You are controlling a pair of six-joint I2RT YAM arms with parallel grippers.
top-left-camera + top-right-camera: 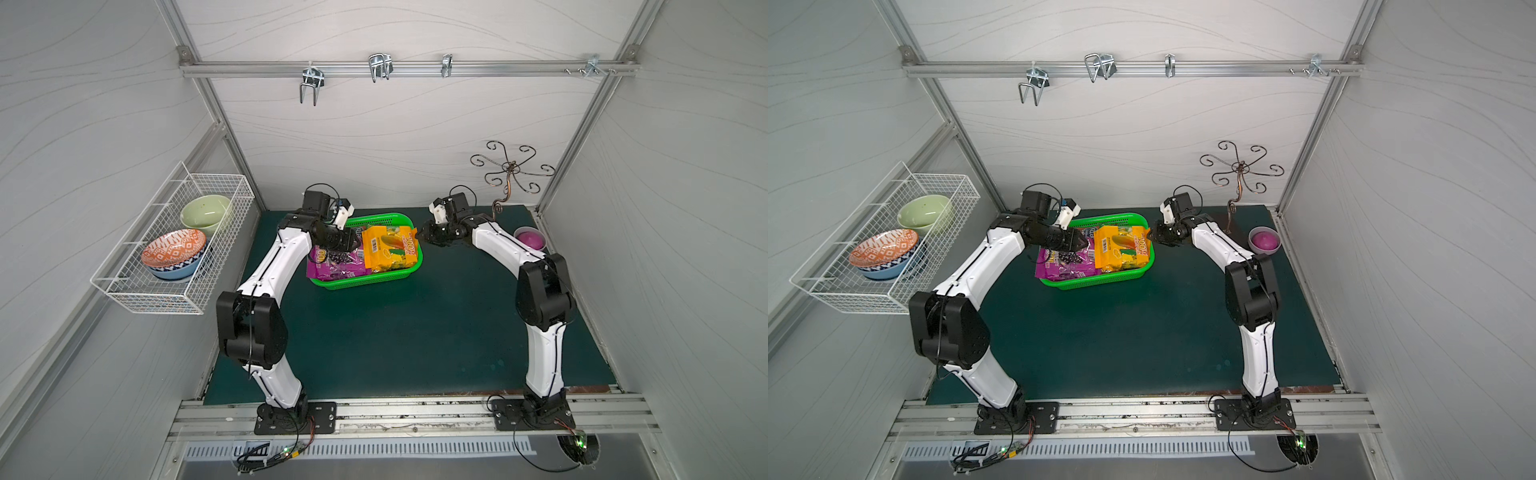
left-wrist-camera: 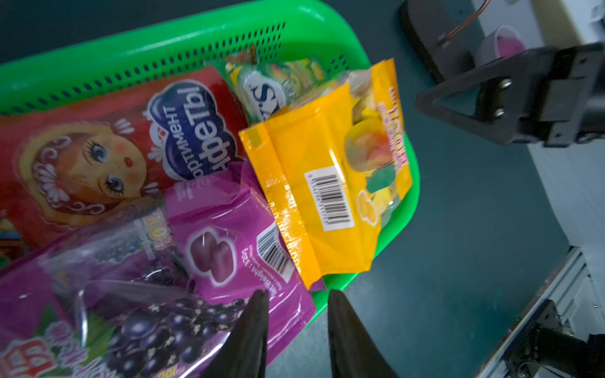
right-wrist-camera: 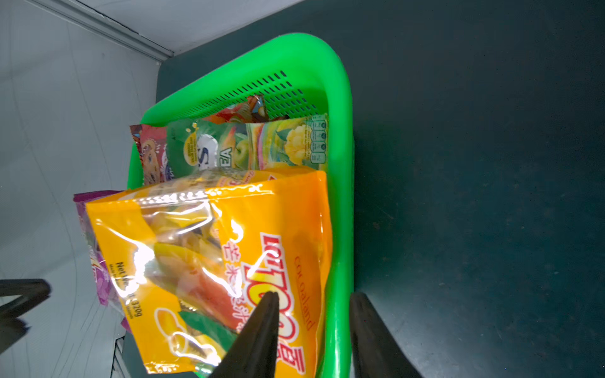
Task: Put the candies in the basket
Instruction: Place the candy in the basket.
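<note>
Left gripper (image 2: 298, 294) at the bright green perforated plastic basket's (image 1: 374, 279) nine o'clock, right gripper (image 3: 315, 296) at three o'clock: both spread, empty. Lift straight up, sparing the glossy yellow-orange candy bag (image 1: 388, 249).

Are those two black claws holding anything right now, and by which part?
Nothing is held. The left gripper is open over the purple grape candy bag; the right gripper is open by the yellow-orange glossy bag.
</note>
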